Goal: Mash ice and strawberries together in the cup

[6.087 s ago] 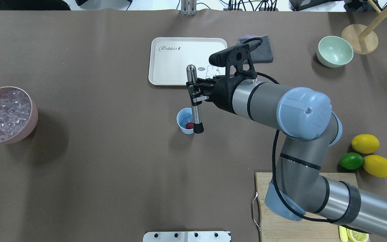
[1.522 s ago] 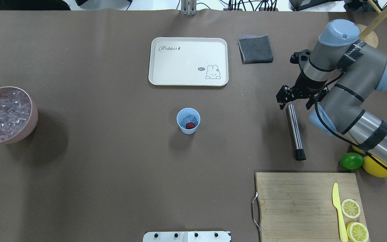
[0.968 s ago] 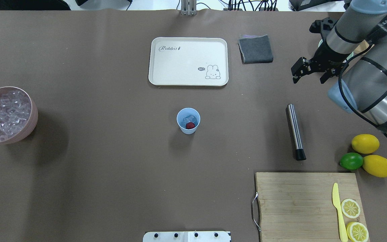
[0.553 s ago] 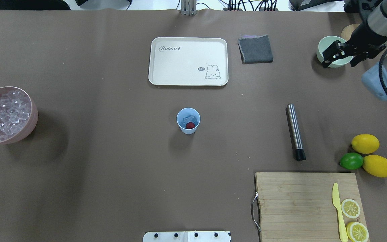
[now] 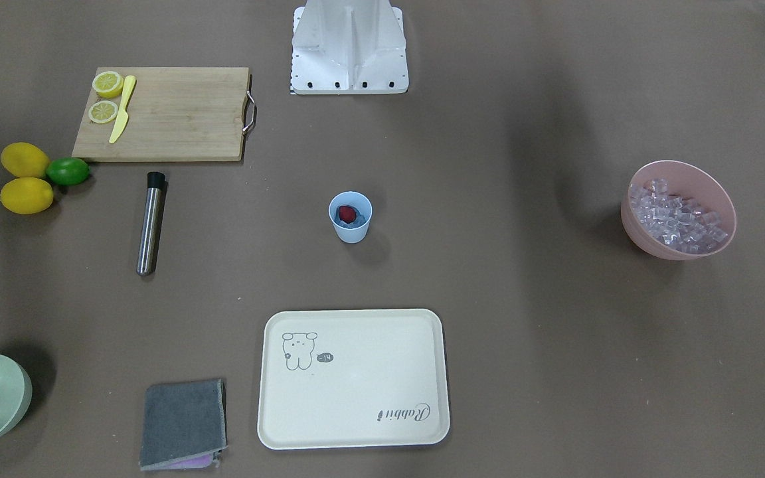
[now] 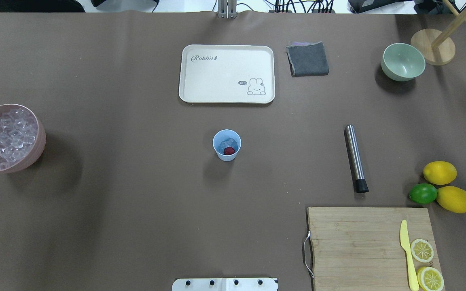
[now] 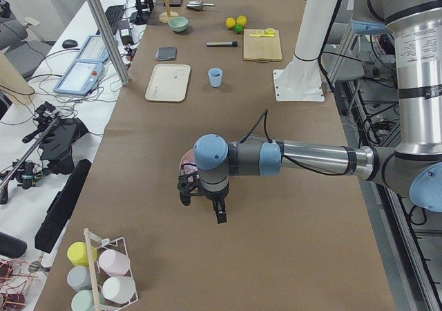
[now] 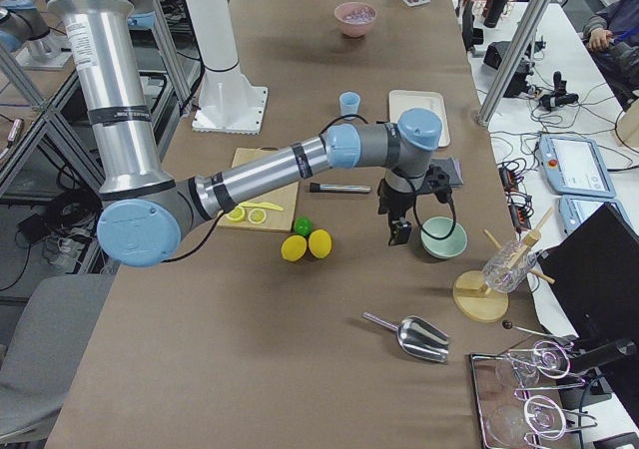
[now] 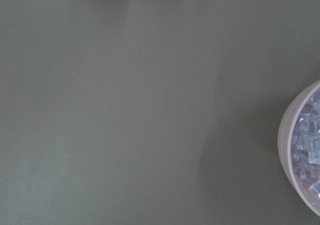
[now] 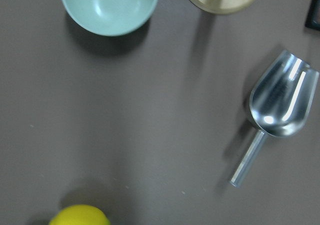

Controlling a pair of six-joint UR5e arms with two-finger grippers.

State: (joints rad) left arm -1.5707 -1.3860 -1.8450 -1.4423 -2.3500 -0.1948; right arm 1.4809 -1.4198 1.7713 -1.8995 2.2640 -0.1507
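Overhead view: cup [image 6: 226, 145] stands upright near table centre, nothing touching it. Inside, one strawberry [image 6: 228, 150] is seen at the 6 o'clock side, with ice [image 6: 229, 142] just behind it at 12 o'clock. More ice is heaped in the pink bowl [image 6: 41, 139], well apart at 9 o'clock of the cup. The steel muddler [image 6: 355, 158] lies flat at 3 o'clock, black tip toward 6.

Handling, as judged: cup prob. light, thin-walled and easily tipped. It is best clamped across the outer wall approx. mid-height, w/ gentle force. Cubes look hard and glossy, so likely to skid under pressure. Muddler shaft is smooth, prob. slippery, and best taken mid-shaft.

Left gripper [image 7: 218, 213] hangs above the table beside the pink bowl. Right gripper [image 8: 397, 229] hangs near the green bowl [image 8: 442, 237]. Neither holds anything, and the fingers of both are spread wide.

Writing: "Rabbit" is printed on the tray [image 6: 200, 81], at 12 o'clock of the cup, w/ a bunny cartoon. Its small speech bubble is unreadable. No label is seen on the cup.
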